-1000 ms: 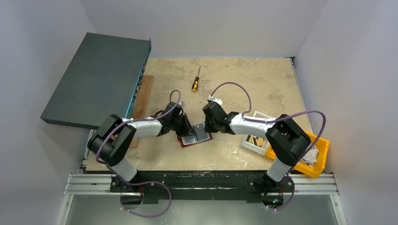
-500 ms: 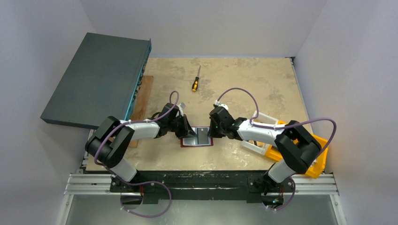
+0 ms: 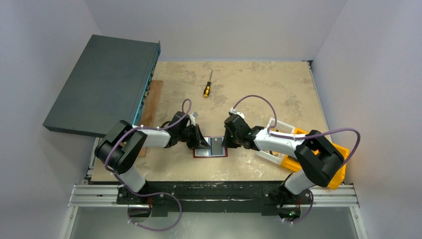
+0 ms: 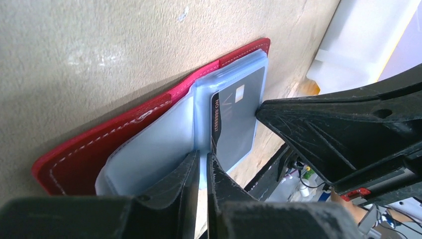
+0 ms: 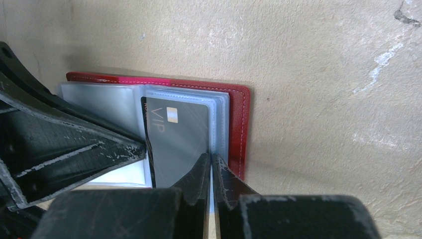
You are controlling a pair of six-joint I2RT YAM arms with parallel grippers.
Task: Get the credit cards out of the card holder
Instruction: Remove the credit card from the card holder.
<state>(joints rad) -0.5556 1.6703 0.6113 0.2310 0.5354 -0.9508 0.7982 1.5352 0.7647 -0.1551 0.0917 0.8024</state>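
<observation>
One grey card (image 5: 179, 139) — one red holder (image 5: 242, 129)

Left arm (image 3: 154, 138) and right arm (image 3: 271, 142) reach inward, jaws nearly closed.

The card holder (image 4: 99, 144) looks to me like smooth red leather, slightly shiny, with pale stitching along its edge. Its inner sleeves (image 4: 154, 154) are cloudy, glossy soft plastic. I see the grey card (image 5: 179, 139) as smooth plastic with a dull sheen. The left tool (image 4: 202, 159) and the right tool (image 5: 211, 162) are matt black plastic, much scratched. The surface (image 5: 323, 74) is beige, rough and mottled.
</observation>
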